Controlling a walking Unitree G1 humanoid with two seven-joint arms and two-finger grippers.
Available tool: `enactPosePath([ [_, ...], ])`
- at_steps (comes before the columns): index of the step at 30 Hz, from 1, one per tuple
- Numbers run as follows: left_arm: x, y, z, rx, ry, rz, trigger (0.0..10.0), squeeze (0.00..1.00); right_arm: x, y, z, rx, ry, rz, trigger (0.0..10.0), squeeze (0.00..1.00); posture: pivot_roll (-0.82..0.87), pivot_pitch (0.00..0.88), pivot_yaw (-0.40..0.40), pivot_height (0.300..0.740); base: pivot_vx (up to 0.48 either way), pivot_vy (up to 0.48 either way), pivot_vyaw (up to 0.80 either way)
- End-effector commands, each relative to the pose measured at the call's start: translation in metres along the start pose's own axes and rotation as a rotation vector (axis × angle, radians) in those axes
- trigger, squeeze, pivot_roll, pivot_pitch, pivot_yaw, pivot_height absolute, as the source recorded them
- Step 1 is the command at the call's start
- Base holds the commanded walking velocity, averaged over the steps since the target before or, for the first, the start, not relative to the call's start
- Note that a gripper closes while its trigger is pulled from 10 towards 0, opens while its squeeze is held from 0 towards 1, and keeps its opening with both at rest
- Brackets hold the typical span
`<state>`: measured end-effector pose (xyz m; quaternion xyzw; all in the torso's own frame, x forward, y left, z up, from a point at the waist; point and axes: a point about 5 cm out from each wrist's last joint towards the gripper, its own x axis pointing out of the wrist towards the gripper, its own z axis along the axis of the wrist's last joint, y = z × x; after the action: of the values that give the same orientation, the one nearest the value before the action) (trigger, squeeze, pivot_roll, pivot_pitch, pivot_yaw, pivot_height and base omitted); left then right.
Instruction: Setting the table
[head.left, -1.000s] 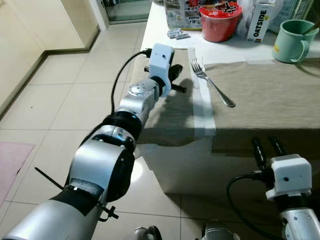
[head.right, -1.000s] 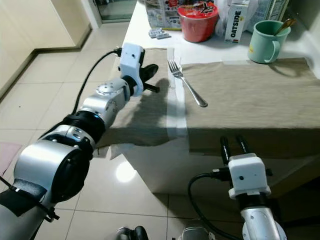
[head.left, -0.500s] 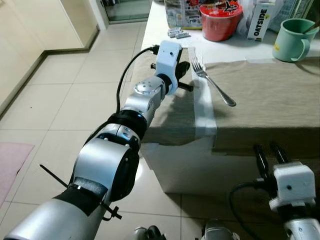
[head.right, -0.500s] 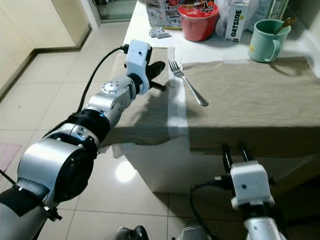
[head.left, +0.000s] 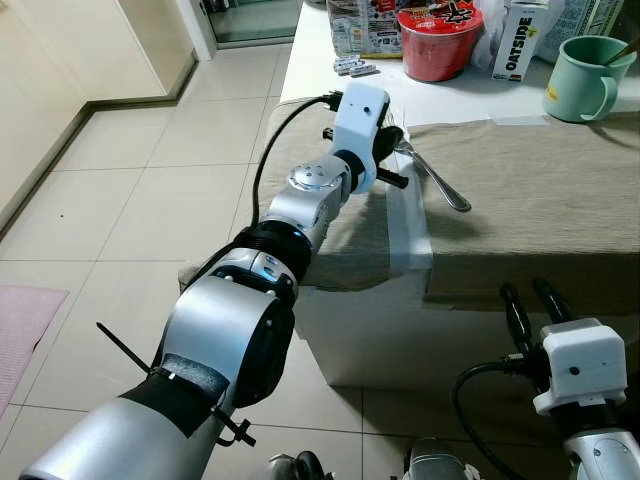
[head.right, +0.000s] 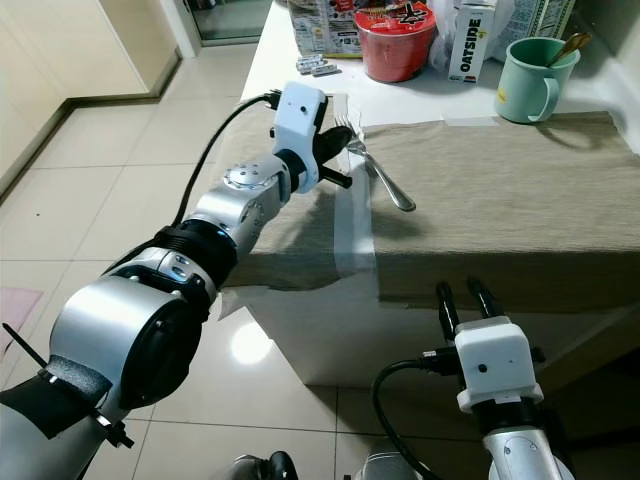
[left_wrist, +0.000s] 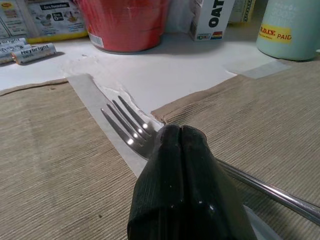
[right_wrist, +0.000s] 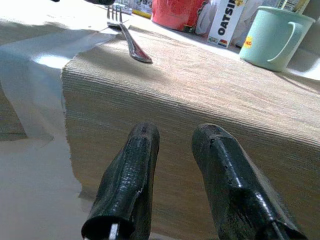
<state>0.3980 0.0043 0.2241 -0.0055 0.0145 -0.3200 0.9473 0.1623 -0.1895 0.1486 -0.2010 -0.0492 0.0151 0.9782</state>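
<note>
The left gripper, fingers pressed together and empty, hovered over the fork near the worktop's left edge, apparently to nudge it.

The right gripper hung below the front edge, fingers parted, empty.

A silver fork lies flat on the tan placemat, tines toward the table's far side.

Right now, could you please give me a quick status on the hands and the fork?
Left hand shut, over fork neck. Right hand open, idle below table edge. Fork flat on placemat, not gripped.
</note>
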Motion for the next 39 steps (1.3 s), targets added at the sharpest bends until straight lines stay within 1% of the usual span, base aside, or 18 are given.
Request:
enactPosePath([
  [1,0.003,-0.005,0.006,0.015,0.006,-0.028,10.0,0.00,-0.001,0.003,0.002,0.009,0.003,0.021,10.0,0.00,-0.38,0.148,0.194,0.740,0.000,0.000,0.00],
  [10,0.005,-0.017,-0.005,0.015,0.045,-0.080,10.0,0.00,0.003,0.004,0.001,0.006,0.004,0.015,10.0,0.00,-0.38,0.152,0.200,0.740,0.000,0.000,0.00],
  [12,0.006,-0.024,-0.008,0.013,0.055,-0.104,10.0,0.00,0.003,0.004,0.000,0.003,0.006,0.014,10.0,0.00,-0.38,0.153,0.201,0.740,0.000,0.000,0.00],
  [15,0.006,-0.026,-0.009,0.009,0.060,-0.114,10.0,0.00,0.003,0.005,0.000,0.003,0.007,0.014,10.0,0.00,-0.38,0.153,0.201,0.740,0.000,0.000,0.00],
  [27,0.005,-0.044,-0.031,-0.021,0.140,-0.213,10.0,0.00,0.004,0.005,-0.001,0.003,0.012,0.013,10.0,0.00,-0.37,0.156,0.199,0.740,0.000,0.000,0.00],
  [31,0.005,-0.053,-0.033,-0.033,0.155,-0.274,10.0,0.00,0.005,0.005,-0.001,0.004,0.012,0.014,10.0,0.00,-0.36,0.157,0.197,0.740,0.000,0.000,0.00],
  [34,0.005,-0.058,-0.033,-0.039,0.163,-0.302,10.0,0.00,0.005,0.005,-0.002,0.004,0.012,0.016,10.0,0.00,-0.36,0.157,0.196,0.740,0.000,0.000,0.00],
  [35,0.005,-0.062,-0.033,-0.054,0.164,-0.323,10.0,0.00,0.005,0.005,-0.002,0.004,0.013,0.015,10.0,0.00,-0.36,0.158,0.197,0.740,0.000,0.000,0.00],
  [36,0.005,-0.062,-0.033,-0.054,0.164,-0.323,10.0,0.00,0.005,0.005,-0.002,0.004,0.013,0.015,10.0,0.00,-0.36,0.158,0.197,0.740,0.000,0.000,0.00],
  [39,0.006,-0.071,-0.031,-0.071,0.157,-0.371,10.0,0.00,0.006,0.005,-0.003,0.002,0.014,0.018,10.0,0.00,-0.35,0.158,0.196,0.740,0.000,0.000,0.00],
])
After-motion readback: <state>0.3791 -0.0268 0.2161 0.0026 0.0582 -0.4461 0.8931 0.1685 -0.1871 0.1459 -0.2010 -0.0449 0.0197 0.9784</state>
